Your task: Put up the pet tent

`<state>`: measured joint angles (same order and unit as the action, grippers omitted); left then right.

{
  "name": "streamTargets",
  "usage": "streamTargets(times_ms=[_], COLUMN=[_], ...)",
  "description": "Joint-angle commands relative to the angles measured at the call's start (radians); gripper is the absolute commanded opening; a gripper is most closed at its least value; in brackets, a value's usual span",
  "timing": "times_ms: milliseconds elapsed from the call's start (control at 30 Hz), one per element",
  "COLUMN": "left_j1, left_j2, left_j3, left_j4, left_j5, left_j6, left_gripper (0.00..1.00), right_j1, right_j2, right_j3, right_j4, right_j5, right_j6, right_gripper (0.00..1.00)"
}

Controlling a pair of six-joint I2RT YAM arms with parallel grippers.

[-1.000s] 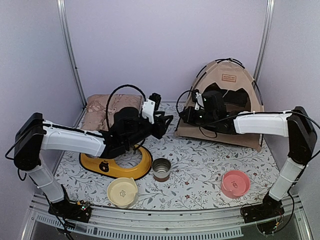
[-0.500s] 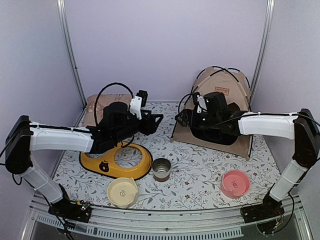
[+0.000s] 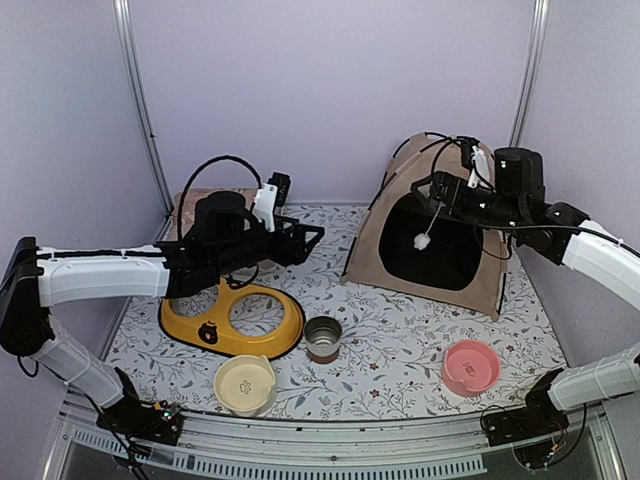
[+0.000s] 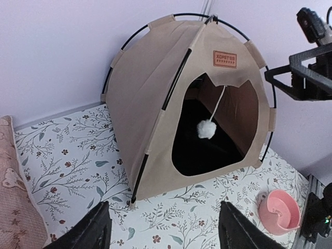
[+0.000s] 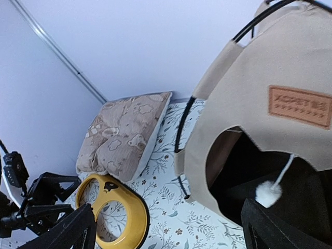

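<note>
Floral-print tabletop (image 3: 400, 330), lilac walls. Tent (image 3: 400, 215) stood upright in the upper right of the overhead view. Left gripper (image 4: 163, 207) jaws apart, empty; right gripper (image 5: 168, 207) likewise. Judged light: floppy fabric on springy poles (image 4: 178, 78). Best hold is a pole or the hem.

Left arm (image 3: 105, 276) and right arm (image 3: 605, 258): white shells, black joints, looping black cables; left claw (image 3: 315, 242) and right claw (image 3: 425, 187) black.

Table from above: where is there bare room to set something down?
The widest bare cloth lies between the steel cup, the pink bowl and the pet tent. Front left is crowded: the yellow ring, the cream bowl and the cup sit close together.
</note>
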<state>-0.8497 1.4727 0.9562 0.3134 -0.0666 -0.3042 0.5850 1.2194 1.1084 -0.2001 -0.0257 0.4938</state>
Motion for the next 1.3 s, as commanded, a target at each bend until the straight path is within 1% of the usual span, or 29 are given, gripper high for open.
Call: streamTargets(times_ms=[0,133,267,367,500,633,733,833,933,1033,1133,1200,1233,1267], left_j1=[0.017,0.040,0.078,0.113,0.223,0.375,0.486,0.559,0.599,0.628,0.673,0.701,0.716,0.732], left_j2=[-0.050,-0.095,-0.151,-0.196,-0.224,-0.220,-0.157,-0.039,0.082,0.170,0.230,0.253,0.264,0.276], left_j3=[0.033,0.026,-0.001,-0.016,-0.011,-0.022,-0.005,0.071,0.158,0.232,0.289,0.320,0.333,0.349], left_j4=[-0.095,-0.168,-0.217,-0.271,-0.397,-0.433,-0.442,-0.462,-0.484,-0.504,-0.523,-0.539,-0.544,-0.554], left_j5=[0.025,0.019,0.016,-0.051,-0.153,-0.131,-0.102,-0.099,-0.118,-0.183,-0.220,-0.249,-0.256,-0.266], left_j6=[-0.003,-0.012,-0.030,-0.074,-0.168,-0.221,-0.230,-0.218,-0.204,-0.193,-0.194,-0.192,-0.189,-0.190], left_gripper=[0.71,0.71,0.71,0.72,0.78,0.82,0.86,0.88,0.91,0.94,0.95,0.96,0.99,0.99], right_j1=[-0.055,-0.103,-0.189,-0.244,-0.317,-0.393,-0.408,-0.407,-0.408,-0.407,-0.400,-0.382,-0.369,-0.357], right_j2=[-0.054,-0.069,-0.084,-0.108,-0.122,-0.142,-0.162,-0.169,-0.180,-0.191,-0.194,-0.200,-0.206,-0.213], right_j3=[-0.024,-0.049,-0.095,-0.133,-0.160,-0.185,-0.193,-0.187,-0.169,-0.144,-0.131,-0.131,-0.134,-0.139], right_j4=[-0.072,-0.091,-0.112,-0.119,-0.141,-0.162,-0.169,-0.180,-0.206,-0.221,-0.233,-0.243,-0.246,-0.246], right_j5=[0.021,0.000,-0.066,-0.072,-0.075,-0.079,-0.063,-0.050,-0.019,-0.053,-0.136,-0.143,-0.141,-0.141], right_j6=[-0.015,-0.011,0.009,0.012,0.007,-0.004,-0.015,-0.024,-0.040,-0.067,-0.081,-0.083,-0.084,-0.082], right_gripper=[0.99,0.99,0.99,0.99,0.99,0.99,0.99,0.99,0.99,0.99,0.99,0.99,0.99,0.99])
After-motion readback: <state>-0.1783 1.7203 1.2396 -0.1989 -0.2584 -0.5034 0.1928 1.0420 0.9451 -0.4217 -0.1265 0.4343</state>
